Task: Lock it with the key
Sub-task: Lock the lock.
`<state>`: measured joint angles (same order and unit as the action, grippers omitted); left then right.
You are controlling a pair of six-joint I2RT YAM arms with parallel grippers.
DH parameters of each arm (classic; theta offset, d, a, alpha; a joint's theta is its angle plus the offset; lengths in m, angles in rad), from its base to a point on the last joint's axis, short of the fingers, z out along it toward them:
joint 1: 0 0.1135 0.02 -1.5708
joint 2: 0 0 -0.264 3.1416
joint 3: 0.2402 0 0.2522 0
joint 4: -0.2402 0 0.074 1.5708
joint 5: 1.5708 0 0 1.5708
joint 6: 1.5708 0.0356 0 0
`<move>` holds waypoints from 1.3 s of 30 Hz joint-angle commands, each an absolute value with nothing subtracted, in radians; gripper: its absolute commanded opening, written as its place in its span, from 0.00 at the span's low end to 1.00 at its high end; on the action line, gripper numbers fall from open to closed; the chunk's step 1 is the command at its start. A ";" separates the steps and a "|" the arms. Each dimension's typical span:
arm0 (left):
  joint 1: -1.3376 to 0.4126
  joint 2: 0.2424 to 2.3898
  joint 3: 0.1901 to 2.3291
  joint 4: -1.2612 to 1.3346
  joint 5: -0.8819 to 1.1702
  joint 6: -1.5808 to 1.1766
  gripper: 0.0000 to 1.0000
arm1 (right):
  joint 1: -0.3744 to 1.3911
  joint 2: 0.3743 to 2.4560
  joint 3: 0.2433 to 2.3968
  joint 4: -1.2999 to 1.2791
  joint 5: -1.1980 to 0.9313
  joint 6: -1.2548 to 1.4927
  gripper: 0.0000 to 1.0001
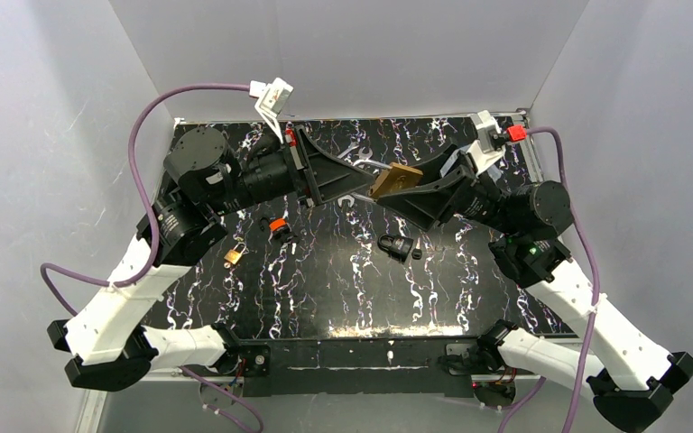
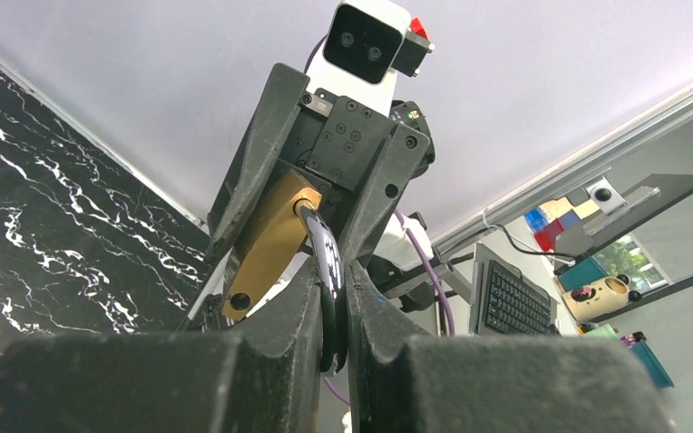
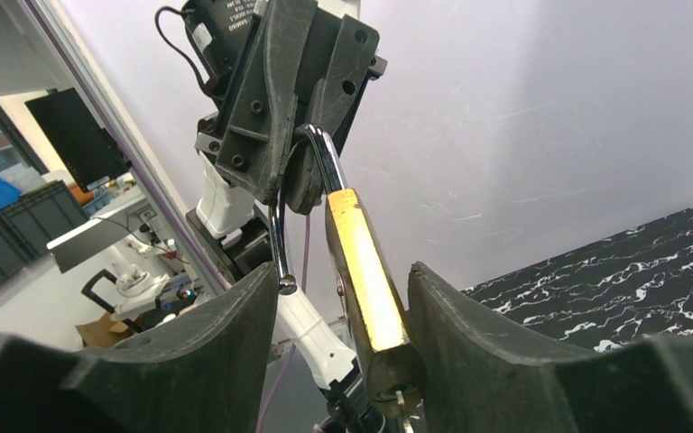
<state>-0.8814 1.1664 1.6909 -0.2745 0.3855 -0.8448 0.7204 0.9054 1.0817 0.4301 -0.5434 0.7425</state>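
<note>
Black marbled counter (image 1: 343,280); above its far middle, left fingers (image 1: 352,178) pinch shackle (image 2: 325,253) of brass padlock (image 1: 395,180), right fingers (image 1: 420,197) apart around its body, maybe touching.

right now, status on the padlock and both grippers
Left gripper shut on shackle. Right gripper open, astride brass padlock, midair. Nothing in the way.

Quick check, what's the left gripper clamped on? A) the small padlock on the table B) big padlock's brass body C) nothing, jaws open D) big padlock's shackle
D: the left gripper is pinched shut on the chrome shackle, while the brass body sits between the spread fingers of the right gripper.
</note>
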 commanded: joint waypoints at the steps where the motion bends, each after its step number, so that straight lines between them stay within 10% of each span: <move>1: -0.889 1.103 1.697 -0.131 0.365 -0.854 0.00 | 0.716 0.877 1.087 0.518 -0.502 0.775 0.58; 16: -0.889 1.086 1.653 -0.139 0.366 -0.844 0.00 | 0.716 0.879 1.112 0.465 -0.511 0.811 0.01; 26: -0.887 1.012 1.621 -0.489 0.382 -0.627 0.46 | 0.716 0.833 1.089 0.369 -0.642 0.891 0.01; 39: -0.888 0.999 1.521 -0.578 0.474 -0.589 0.36 | 0.716 0.780 1.002 0.329 -0.728 0.956 0.01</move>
<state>-0.8860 0.9897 1.5379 -0.5552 0.4427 -0.6159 0.7200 0.8028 0.9901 0.2340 -0.7132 0.9161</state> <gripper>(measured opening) 0.359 0.301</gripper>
